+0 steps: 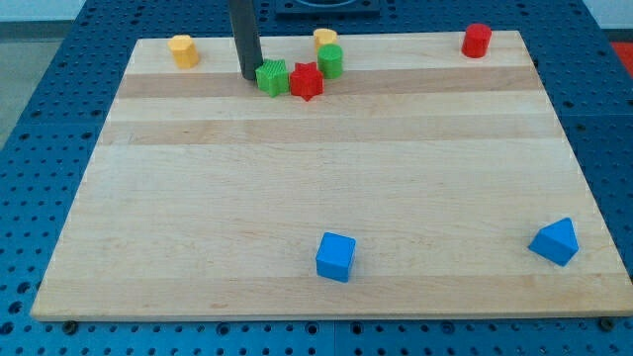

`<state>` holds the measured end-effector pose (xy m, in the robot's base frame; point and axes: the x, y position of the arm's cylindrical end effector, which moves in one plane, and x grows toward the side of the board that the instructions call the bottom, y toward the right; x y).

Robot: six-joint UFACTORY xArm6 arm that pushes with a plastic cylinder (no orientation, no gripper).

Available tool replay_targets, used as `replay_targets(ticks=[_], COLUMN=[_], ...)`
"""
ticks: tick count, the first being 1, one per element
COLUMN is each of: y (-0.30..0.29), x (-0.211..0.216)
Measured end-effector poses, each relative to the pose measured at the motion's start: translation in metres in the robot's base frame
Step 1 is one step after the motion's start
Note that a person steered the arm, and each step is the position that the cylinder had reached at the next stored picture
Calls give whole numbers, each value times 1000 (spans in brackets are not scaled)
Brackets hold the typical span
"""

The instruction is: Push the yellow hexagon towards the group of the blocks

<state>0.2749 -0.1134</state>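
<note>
My tip sits just left of the green star, no fingers fitted; next, circle behind the yellow hexagon, pushing rightward.

Only one view is given, so no part of the scene is shared with a second camera. The wooden board is seen from in front of its near edge and from above, at a moderate downward slant; the far edge appears shorter than the near one. Almost the whole board is framed, with blue perforated table shown at the left, right and near margins. The rod is cut off by the view's top, and my tip is seen at the far left-centre. The mounting height probably cannot be judged.
</note>
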Motion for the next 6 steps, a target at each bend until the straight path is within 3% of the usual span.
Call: replay_targets(ticks=[2,3,5,6], y=[-151,-191,-185,-155], x=[28,18,-40,-53])
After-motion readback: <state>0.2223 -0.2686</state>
